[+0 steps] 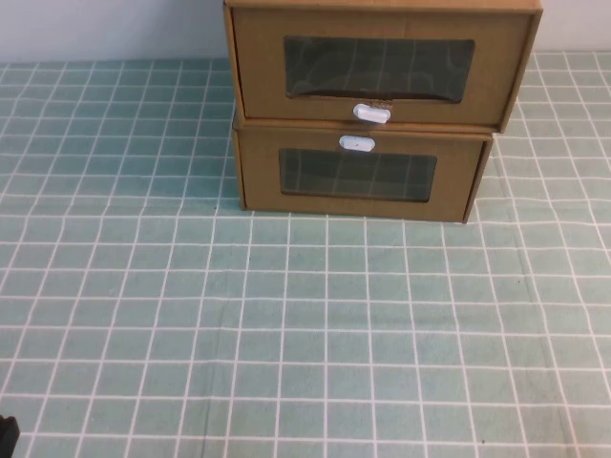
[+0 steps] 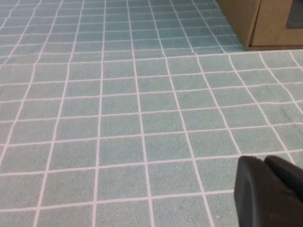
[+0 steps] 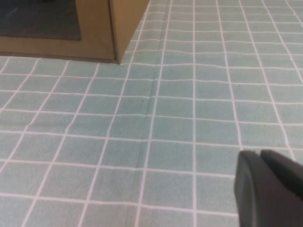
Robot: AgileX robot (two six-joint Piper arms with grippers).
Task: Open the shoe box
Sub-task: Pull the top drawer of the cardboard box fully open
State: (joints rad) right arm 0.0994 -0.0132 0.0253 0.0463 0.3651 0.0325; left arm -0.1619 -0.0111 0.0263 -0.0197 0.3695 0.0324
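High: we see the upper shoe box [image 1: 382,62] stacked on the lower shoe box [image 1: 358,176], far centre of the table [image 1: 286,334]; white handles [image 1: 371,114] untouched.
L wrist: left gripper [image 2: 262,161] is near the table, well apart from the boxes, jaws prob. pressed together.
R wrist: right gripper [image 3: 259,153] likewise, jaws pressed together.
We judge this is pre-reach; next needs jaws spread, approach to a handle.

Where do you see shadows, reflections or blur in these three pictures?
High view: even light; the stacked shoe boxes throw a faint shadow on the cloth, and grid lines glimmer in their windows. Left wrist view: the left gripper, shut above the cloth, is dark and soft. Right wrist view: the right gripper, shut, looks likewise.
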